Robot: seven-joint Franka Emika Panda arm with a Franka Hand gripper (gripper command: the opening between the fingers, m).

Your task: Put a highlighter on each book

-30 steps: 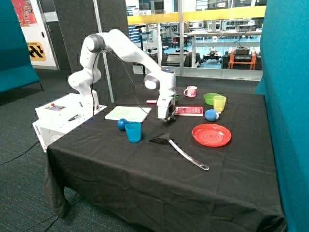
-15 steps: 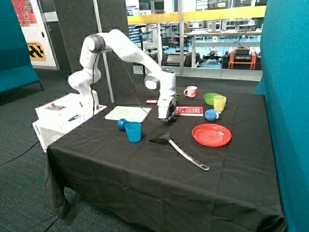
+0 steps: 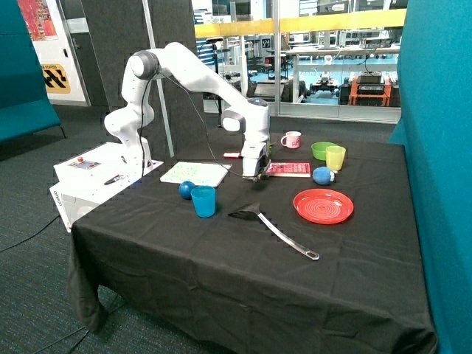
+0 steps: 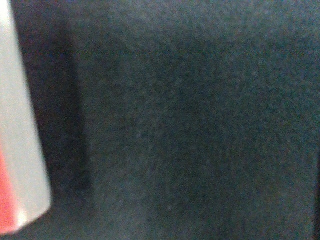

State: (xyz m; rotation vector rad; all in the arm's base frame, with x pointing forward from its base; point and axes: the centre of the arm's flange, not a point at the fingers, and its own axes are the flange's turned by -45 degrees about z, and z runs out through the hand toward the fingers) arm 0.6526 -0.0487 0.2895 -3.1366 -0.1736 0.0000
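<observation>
The small red book (image 3: 288, 169) lies flat on the black cloth, and the white green-speckled book (image 3: 195, 173) lies further along it towards the robot's base. My gripper (image 3: 257, 177) hangs low over the cloth between them, close to the red book's near end. The wrist view shows bare cloth and one corner of the red book (image 4: 17, 150). A short red highlighter (image 3: 231, 155) lies on the cloth behind the arm, past the white book. The pale yellow highlighter is at my gripper's fingertips. Neither book has anything on it.
A blue cup (image 3: 203, 200) and a blue ball (image 3: 186, 189) stand in front of the white book. A black spatula (image 3: 273, 227), a red plate (image 3: 323, 205), another blue ball (image 3: 321, 175), a yellow cup (image 3: 335, 157), a green bowl (image 3: 322, 150) and a pink mug (image 3: 292, 139) are nearby.
The wrist and gripper have shifted slightly towards the red book. Nothing on the table has moved.
</observation>
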